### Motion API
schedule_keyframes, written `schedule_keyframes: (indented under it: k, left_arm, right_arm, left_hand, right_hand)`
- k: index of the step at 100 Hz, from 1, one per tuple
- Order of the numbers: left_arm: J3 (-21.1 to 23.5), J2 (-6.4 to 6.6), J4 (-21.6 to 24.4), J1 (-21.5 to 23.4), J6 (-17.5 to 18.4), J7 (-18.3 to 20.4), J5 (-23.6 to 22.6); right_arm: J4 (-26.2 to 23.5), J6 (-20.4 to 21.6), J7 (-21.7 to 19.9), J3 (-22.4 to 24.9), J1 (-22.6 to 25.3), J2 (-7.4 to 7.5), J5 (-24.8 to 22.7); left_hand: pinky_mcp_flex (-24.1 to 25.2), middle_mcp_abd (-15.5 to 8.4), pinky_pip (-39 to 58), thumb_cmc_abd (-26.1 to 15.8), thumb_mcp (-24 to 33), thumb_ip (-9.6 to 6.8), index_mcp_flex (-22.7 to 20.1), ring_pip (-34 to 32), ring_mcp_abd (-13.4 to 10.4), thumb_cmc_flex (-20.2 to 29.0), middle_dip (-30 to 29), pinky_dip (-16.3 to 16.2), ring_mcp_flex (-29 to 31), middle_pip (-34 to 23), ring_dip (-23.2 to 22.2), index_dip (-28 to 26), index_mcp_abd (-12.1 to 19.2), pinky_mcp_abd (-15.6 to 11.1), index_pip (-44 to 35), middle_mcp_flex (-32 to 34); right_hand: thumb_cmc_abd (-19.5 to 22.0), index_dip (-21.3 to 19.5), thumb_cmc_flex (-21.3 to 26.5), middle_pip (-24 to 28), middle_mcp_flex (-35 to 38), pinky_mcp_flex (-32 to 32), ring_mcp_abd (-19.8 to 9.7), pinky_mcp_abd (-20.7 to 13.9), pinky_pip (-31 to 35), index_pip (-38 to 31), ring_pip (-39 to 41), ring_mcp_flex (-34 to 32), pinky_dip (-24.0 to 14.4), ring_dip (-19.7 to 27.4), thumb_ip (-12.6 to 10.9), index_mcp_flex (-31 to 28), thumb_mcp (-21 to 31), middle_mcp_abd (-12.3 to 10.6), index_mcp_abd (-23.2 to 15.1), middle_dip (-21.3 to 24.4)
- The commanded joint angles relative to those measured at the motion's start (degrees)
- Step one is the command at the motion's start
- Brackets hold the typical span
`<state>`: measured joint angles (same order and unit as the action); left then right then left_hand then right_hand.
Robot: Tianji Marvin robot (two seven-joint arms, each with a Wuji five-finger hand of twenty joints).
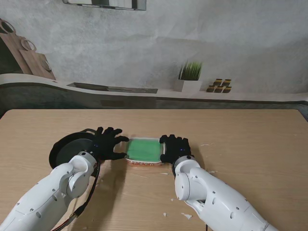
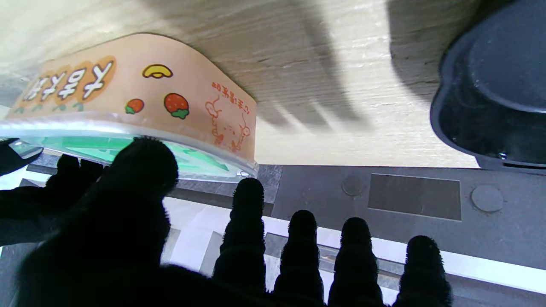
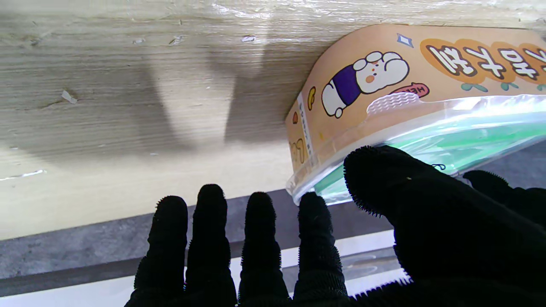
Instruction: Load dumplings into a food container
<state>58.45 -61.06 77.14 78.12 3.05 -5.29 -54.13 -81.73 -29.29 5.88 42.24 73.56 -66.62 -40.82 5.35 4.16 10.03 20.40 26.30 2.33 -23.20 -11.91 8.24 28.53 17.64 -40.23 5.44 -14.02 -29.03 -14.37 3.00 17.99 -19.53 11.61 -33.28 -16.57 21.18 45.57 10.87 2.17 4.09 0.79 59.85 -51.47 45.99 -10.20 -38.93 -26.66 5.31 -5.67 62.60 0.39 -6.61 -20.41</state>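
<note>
Green-lidded and orange-sided, the food container [image 1: 143, 151] sits on the wooden table [image 1: 240, 139] just below the middle of the stand's frame. The left hand [image 1: 109, 143], black-gloved, lies at the container's left end with fingers spread flat, and the right hand [image 1: 175, 147] lies at its right end the same way. Both hands flank the box; neither is wrapped around it. A black round plate [image 1: 65, 148] sits at the left of the frame, partly under the left wrist. White scraps [image 1: 186, 216] dot the table near the bottom, beside the right arm. A potted plant [image 1: 188, 77] stands on the ledge in the upper middle of the frame.

From the left wrist, the container [image 2: 140, 96] fills the upper left of the picture, its orange wall printed with strawberries and its clear lid rim over green. The left hand's [image 2: 204, 264] thumb [image 2: 140, 179] overlaps the lid edge in this view; whether it touches cannot be told. Four fingers stand apart and straight, holding nothing. The black plate [image 2: 490, 94] is at the upper right.

From the right wrist, the container [image 3: 384, 94] occupies the upper right of the picture, showing a cartoon rabbit on its wall. The right hand's [image 3: 324, 256] thumb [image 3: 396, 192] overlaps the lid rim, contact unclear, and its fingers are extended and separate, gripping nothing. No dumplings can be made out through the lid.
</note>
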Motion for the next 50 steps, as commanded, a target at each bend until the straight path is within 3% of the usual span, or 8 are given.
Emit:
schedule_keyframes:
  k: [1,16,37,50]
  left_arm:
    - [0.39,0.02,0.92,0.50,0.17,0.80,-0.28]
    - [1.56,-0.19,2.23,1.38,0.17,0.50,0.26]
    - [2.73,-0.29,3.44,2.36,0.75,0.18,0.49]
    - [4.36,-0.83,5.08,3.90,1.68,-1.85,1.93]
  right_arm:
    - [0.08,0.55,-1.01,-0.09,1.97,0.28,0.51]
    - [-0.99,4.37,0.41,2.03,2.96,0.05,1.81]
    - [-2.07,5.45,0.17,3.44,3.23,-0.01,3.26]
    - [-3.32,7.11,1.49,5.31,4.60,-0.06,3.25]
  left_hand:
    - [0.13,-0.62,-0.68,0.76,-1.48,0.00,0.69,0.53,-0.41,0.97,-0.04,0.37,-1.77,0.31,0.04,0.00,-0.74,-0.25,-0.57,-0.43]
    - [0.10,-0.57,-0.69,-0.27,-2.13,-0.03,0.04,0.36,-0.40,1.11,-0.01,0.38,-1.76,0.07,0.09,-0.19,-0.81,-0.18,-0.93,-0.36]
    - [0.06,-0.53,-0.70,-1.54,-3.83,-0.09,-0.73,0.14,-0.44,1.26,0.05,0.40,-1.69,-0.34,0.20,-0.48,-0.79,-0.04,-1.29,-0.32]
    - [0.12,-0.39,-0.72,-2.80,-4.99,-0.21,1.08,0.21,-0.62,1.58,-0.04,0.41,-1.71,-0.38,0.34,-0.20,-1.19,-0.23,-0.33,-0.33]
  right_hand:
    - [-4.02,1.41,-0.83,-1.99,-0.99,1.32,-1.18,-1.42,0.19,2.39,-0.03,2.08,0.71,0.00,4.14,0.86,-7.19,-0.60,-1.08,0.57]
    - [-3.11,1.20,-2.20,-4.48,-0.87,1.56,-1.27,-1.04,-1.76,4.25,-1.16,2.31,1.01,0.61,3.78,0.77,-10.89,-0.39,-4.95,1.42]
    - [-2.89,1.35,-3.04,-6.95,-0.84,1.86,-1.59,-0.68,-4.07,5.62,-3.46,3.08,0.79,1.73,3.83,-0.18,-12.27,0.32,-9.52,2.29]
    - [-1.23,1.66,-3.50,-10.91,-0.69,1.94,-2.10,-0.70,-5.48,7.27,-5.35,3.85,0.14,2.68,3.69,-0.05,-14.23,0.13,-11.27,3.74]
